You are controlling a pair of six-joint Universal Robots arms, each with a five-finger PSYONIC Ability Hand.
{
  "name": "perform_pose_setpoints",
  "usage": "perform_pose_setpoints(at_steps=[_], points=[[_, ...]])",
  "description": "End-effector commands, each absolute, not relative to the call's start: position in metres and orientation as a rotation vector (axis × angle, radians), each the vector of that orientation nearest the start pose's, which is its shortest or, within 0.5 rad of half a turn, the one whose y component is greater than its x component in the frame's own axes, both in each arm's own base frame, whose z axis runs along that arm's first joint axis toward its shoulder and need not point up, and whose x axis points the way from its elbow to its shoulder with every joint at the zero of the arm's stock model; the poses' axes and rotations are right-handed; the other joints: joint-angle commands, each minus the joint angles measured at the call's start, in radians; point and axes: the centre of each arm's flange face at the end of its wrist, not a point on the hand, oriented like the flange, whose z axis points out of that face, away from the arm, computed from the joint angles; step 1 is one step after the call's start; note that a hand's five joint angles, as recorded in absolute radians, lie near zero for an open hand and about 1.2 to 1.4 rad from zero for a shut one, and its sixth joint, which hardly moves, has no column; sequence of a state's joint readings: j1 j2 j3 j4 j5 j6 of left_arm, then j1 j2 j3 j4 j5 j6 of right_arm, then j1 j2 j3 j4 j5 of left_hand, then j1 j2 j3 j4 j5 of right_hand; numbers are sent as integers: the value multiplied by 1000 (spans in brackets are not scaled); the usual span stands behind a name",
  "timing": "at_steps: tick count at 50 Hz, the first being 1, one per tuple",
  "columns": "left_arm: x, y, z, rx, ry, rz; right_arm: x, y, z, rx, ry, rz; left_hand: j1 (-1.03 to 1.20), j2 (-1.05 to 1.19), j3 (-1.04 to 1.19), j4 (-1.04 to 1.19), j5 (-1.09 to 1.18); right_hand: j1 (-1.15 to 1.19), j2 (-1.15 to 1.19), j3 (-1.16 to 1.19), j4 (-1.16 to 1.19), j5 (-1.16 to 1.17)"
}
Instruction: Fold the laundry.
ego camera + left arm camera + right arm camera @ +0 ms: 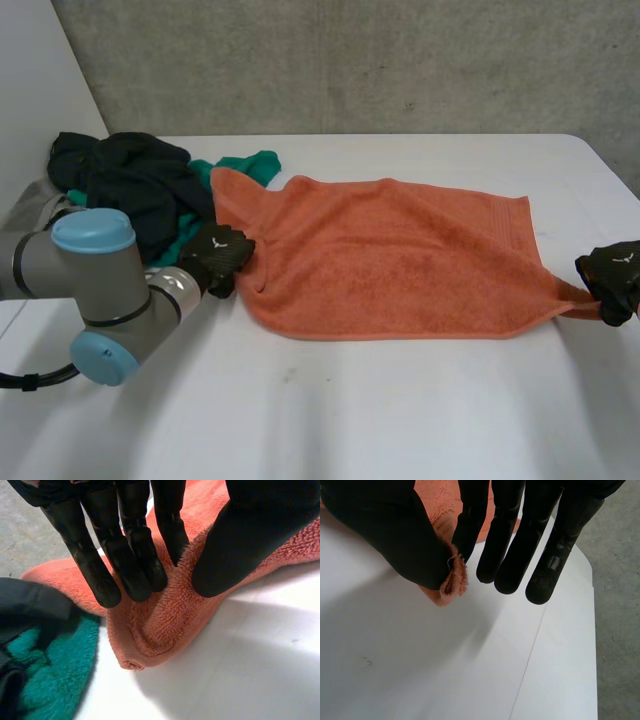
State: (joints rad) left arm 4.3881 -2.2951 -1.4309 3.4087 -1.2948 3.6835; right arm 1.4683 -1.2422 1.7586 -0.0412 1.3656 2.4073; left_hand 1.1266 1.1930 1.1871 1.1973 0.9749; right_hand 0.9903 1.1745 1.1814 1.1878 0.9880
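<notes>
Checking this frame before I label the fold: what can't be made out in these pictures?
Dark garment pile, head view: heaped on itself, piece count unclear.
Teal terry cloth, head view: mostly buried under that pile.
Orange terry towel, head view: the left hand covers its pinched edge; the right hand, cut by the frame edge, covers its corner.

Grey-jointed left arm (70, 265), light-blue round caps, silver wrist ring. Matte black left robot hand (218, 255) and right robot hand (612, 272), small white mark on each back.
</notes>
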Motion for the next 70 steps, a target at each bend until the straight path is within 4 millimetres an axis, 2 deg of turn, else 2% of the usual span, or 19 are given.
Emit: perform_pose_setpoints(at_steps=[1, 5, 8, 9, 15, 20, 24, 26, 31, 33, 37, 42, 51, 57, 64, 65, 66, 69, 70], points=[[-258, -307, 162, 1201, 2197, -1901, 117, -318, 173, -1108, 2708, -1794, 270, 203, 209, 199, 247, 406, 222, 215, 209, 234], [-245, -277, 191, 1181, 2202, -1868, 119, -304, 192, -1212, 2697, -1785, 270, 203, 209, 199, 247, 406, 222, 215, 209, 234], [-234, -256, 203, 1201, 2207, -1813, 121, -289, 198, -1364, 2711, -1681, 270, 203, 209, 199, 247, 406, 222, 215, 209, 234], [-226, -242, 206, 1228, 2205, -1759, 120, -286, 198, -1406, 2716, -1650, 270, 203, 209, 199, 247, 406, 222, 215, 209, 234], [-198, -195, 197, 1384, 2197, -1445, 97, -267, 204, -1630, 2809, -1423, 270, 203, 209, 199, 247, 406, 222, 215, 209, 234], [-181, -146, 185, 1484, 2296, -1134, 79, -258, 213, -1681, 2876, -1308, 270, 203, 209, 199, 247, 406, 222, 215, 209, 234], [-178, -124, 184, 1521, 2364, -1040, 66, -256, 222, -1646, 2929, -1318, 270, 203, 209, 199, 247, 406, 222, 215, 209, 234], [-179, -121, 187, 1523, 2366, -1059, 64, -257, 223, -1644, 2921, -1331, 270, 203, 209, 199, 247, 406, 222, 215, 209, 234], [-187, -142, 194, 1470, 2286, -1229, 67, -260, 222, -1624, 2874, -1382, 270, 203, 209, 199, 247, 406, 222, 215, 209, 234], [-193, -159, 194, 1440, 2237, -1315, 67, -267, 217, -1611, 2854, -1413, 270, 203, 209, 199, 247, 406, 222, 215, 209, 234], [-205, -195, 189, 1386, 2190, -1413, 76, -292, 197, -1575, 2786, -1515, 270, 203, 209, 199, 247, 406, 222, 215, 209, 234], [-215, -231, 176, 1305, 2246, -1460, 108, -320, 193, -1563, 2678, -1707, 270, 203, 209, 199, 247, 406, 222, 215, 209, 234], [-234, -292, 159, 1172, 2266, -1533, 130, -377, 176, -1551, 2669, -1941, 270, 203, 209, 199, 247, 406, 222, 215, 209, 234], [-251, -314, 152, 1138, 2192, -1609, 146, -413, 160, -1540, 2602, -2078, 270, 203, 209, 199, 247, 406, 222, 215, 209, 234], [-261, -332, 142, 1123, 2145, -1672, 164, -432, 147, -1546, 2511, -2184, 270, 203, 209, 199, 247, 406, 222, 215, 209, 234], [-262, -333, 142, 1124, 2143, -1674, 168, -437, 144, -1545, 2486, -2233, 183, 116, 122, 112, 160, 299, 115, 108, 102, 127], [-266, -333, 141, 1135, 2133, -1686, 170, -438, 142, -1545, 2478, -2246, -196, -262, -256, -267, -219, 118, -66, -73, -79, -54], [-271, -336, 144, 1129, 2113, -1723, 171, -446, 140, -1503, 2477, -2340, -282, -348, -342, -352, -304, -237, -422, -429, -435, -410], [-273, -338, 147, 1120, 2093, -1752, 170, -448, 140, -1489, 2485, -2361, -526, -592, -587, -597, -549, -477, -661, -668, -675, -649]])
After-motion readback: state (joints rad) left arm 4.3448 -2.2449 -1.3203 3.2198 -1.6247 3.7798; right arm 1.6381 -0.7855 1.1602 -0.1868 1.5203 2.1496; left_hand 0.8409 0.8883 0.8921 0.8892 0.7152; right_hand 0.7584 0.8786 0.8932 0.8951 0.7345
